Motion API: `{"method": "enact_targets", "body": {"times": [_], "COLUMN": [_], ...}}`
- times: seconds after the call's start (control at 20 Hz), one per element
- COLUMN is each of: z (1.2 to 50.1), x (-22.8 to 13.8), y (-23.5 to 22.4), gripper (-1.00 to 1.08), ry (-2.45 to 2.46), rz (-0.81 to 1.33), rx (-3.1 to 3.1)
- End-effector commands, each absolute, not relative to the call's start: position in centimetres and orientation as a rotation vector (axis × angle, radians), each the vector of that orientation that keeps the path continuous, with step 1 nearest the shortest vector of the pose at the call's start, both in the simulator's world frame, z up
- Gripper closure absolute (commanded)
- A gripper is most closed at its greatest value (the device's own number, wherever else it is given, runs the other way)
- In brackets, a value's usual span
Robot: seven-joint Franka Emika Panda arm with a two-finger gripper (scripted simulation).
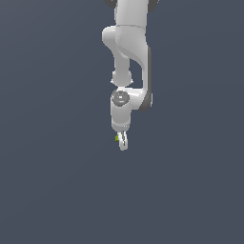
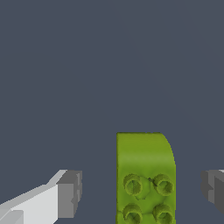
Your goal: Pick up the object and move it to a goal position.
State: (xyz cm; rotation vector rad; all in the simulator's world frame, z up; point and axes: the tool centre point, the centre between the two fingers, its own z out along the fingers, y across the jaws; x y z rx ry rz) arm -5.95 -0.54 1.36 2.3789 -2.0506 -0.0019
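Observation:
The object is a small yellow-green studded block with one rounded end. In the wrist view it lies between the fingers of my gripper. The jaws stand apart, with a gap on each side of the block, so the pads do not touch it. In the exterior view my white gripper points straight down from the arm. Only a sliver of the object shows beside the fingers at the exterior view's left. The gripper is open around the block.
The plain grey-blue surface fills both views. The white arm hangs down from the top of the exterior view. No other objects or goal marker show.

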Motion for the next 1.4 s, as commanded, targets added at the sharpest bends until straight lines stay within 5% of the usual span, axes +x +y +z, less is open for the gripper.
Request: {"method": "enact_targets", "body": {"times": [0.0, 0.75, 1.35], "z": [1.2, 2.0, 9.4], "x": [-5.9, -5.6, -3.2], "y": [-0.5, -0.5, -0.2], "gripper": [1.08, 1.08, 1.08], "ry": [-2.051, -2.052, -2.052], "rz": [-0.001, 0.000, 0.001], "rx": [2.380, 2.380, 2.377]}}
